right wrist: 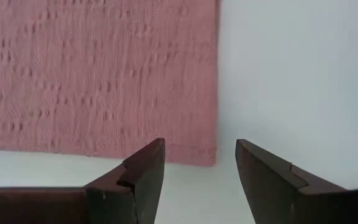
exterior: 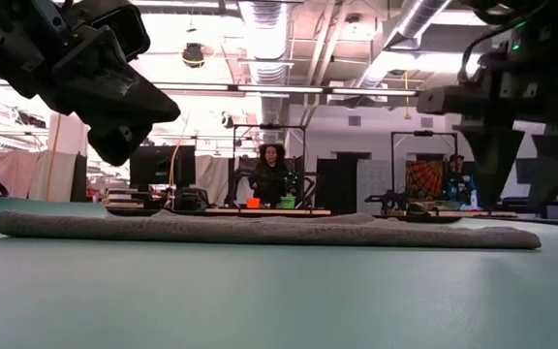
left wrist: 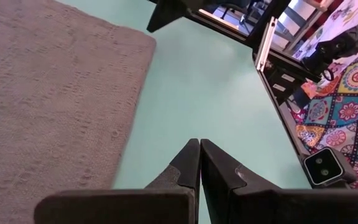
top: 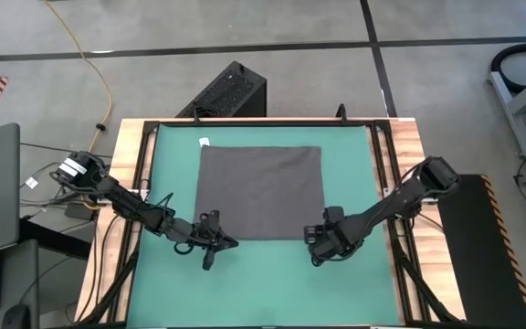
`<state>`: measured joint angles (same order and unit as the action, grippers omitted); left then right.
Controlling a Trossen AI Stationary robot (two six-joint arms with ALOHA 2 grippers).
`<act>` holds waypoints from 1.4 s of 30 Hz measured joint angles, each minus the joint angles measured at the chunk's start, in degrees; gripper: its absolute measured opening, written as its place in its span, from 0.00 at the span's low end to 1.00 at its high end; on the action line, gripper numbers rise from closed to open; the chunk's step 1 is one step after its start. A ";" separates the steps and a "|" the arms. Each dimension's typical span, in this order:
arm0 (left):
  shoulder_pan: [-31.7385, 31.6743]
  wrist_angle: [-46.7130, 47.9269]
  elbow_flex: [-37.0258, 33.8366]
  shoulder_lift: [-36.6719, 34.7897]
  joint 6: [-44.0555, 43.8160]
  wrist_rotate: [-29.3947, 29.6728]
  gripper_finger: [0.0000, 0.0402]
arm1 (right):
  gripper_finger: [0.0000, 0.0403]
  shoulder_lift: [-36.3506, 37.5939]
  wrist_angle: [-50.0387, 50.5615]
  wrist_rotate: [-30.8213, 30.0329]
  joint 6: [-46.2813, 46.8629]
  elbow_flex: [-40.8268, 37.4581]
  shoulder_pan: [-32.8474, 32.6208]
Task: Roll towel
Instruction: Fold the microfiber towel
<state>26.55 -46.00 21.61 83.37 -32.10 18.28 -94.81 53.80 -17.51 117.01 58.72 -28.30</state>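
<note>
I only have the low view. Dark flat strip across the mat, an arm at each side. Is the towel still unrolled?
Observer: Yes. From above, the dark charcoal-grey rectangular cloth towel lies fully flat on the green mat, no fold or roll started.
Operator: Right gripper state?
Observer: The right gripper is open, fingers apart, just off the towel's near right corner and not touching it.
Operator: Left one?
Observer: The left gripper is shut, fingers pressed together, over bare mat beside the towel's near left corner.
Operator: Where's the tag?
Observer: A small white tag shows at the far left corner.
</note>
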 joint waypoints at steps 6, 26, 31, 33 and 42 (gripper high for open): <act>0.00 0.00 0.00 0.00 -0.59 -0.02 0.00 | 0.55 -3.74 -1.75 1.06 0.20 0.00 0.77; -0.01 -0.02 0.00 0.00 -0.79 0.37 0.00 | 0.22 -7.39 -6.98 6.54 -5.63 0.20 3.16; -0.02 -0.02 0.00 0.00 -0.83 0.37 0.00 | 0.04 -7.41 -6.95 8.58 -9.53 0.20 4.51; 0.00 -0.02 0.00 0.00 -0.87 0.39 0.00 | 0.04 -7.41 -6.65 8.75 -10.11 0.49 4.51; 0.00 0.46 0.00 0.00 -0.26 4.18 0.00 | 0.04 -7.78 -2.26 8.95 -16.89 7.42 5.17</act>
<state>26.54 -45.54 21.61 83.37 -32.36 22.47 -102.59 51.55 -8.56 100.13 66.14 -23.13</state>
